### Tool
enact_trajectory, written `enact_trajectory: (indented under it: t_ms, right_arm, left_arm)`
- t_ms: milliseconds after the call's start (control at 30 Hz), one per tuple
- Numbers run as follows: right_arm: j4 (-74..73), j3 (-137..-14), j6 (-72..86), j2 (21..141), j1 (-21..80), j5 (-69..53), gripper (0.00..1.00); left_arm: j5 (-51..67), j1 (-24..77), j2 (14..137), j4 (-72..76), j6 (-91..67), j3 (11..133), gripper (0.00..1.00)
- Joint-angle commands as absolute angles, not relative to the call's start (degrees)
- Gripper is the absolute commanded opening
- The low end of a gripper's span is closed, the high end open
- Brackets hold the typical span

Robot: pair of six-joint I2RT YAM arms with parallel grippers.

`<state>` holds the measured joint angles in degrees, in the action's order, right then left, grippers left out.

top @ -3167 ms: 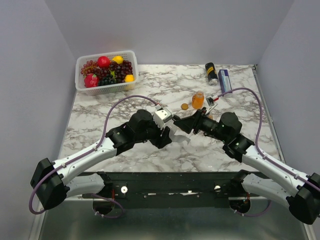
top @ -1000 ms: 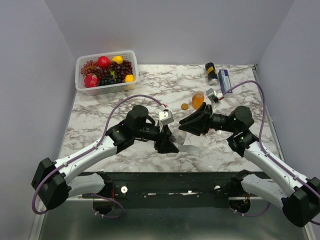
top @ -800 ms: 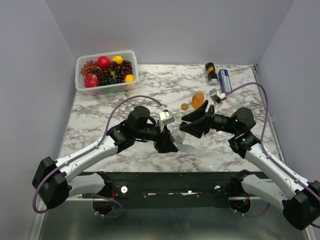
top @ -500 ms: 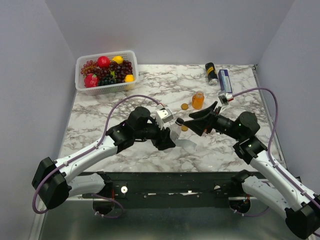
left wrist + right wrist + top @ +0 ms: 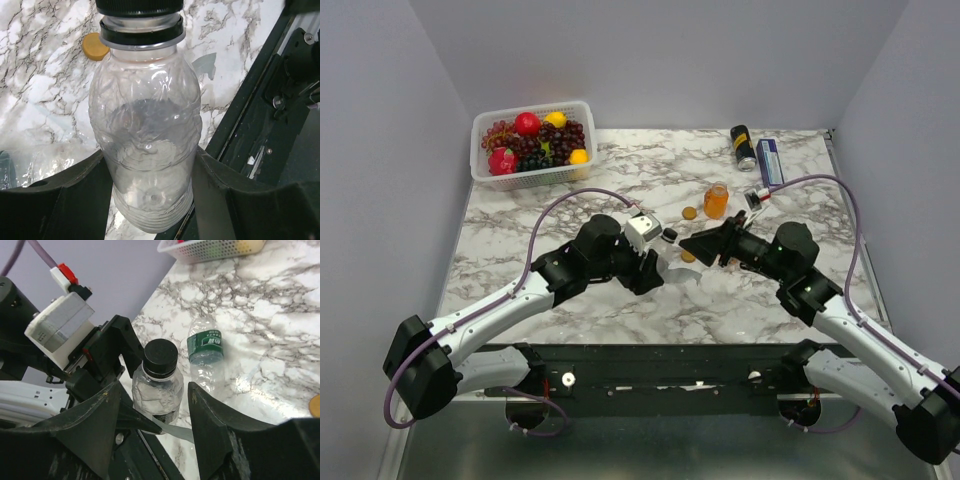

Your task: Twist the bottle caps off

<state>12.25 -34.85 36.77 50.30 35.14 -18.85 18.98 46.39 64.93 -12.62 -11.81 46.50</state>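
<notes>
My left tool (image 5: pixel 147 182) clamps clear bottle (image 5: pixel 145 120). My right tool (image 5: pixel 154 390) open, short of black cap (image 5: pixel 160 356), no contact. I centre on cap, close squarely, then twist.

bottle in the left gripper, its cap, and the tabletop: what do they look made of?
Held bottle: thin clear plastic, glossy. It is see-through, with crinkled walls, moulded ribs and highlights.
Its cap: probably black plastic, with a dull satin sheen and no metallic glint.
The tabletop: white with grey veining, smooth. It could be marble or a marble-print laminate, cannot tell which.
</notes>
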Motion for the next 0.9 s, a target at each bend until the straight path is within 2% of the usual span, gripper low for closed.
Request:
enact_trajectory:
  t_ms: [0,867]
  right_arm:
    - [14.15,-35.94,37.97,52.29,37.79,-13.01,0.64]
    - [14.15,-40.69,36.65,58.01,41.75,-10.28,0.62]
  left_arm:
    - [16.08,47.02,64.86,-13.36,-11.16,48.43,0.32]
    - [14.24,48.95,66.71,-15.29,-10.2,49.48,0.32]
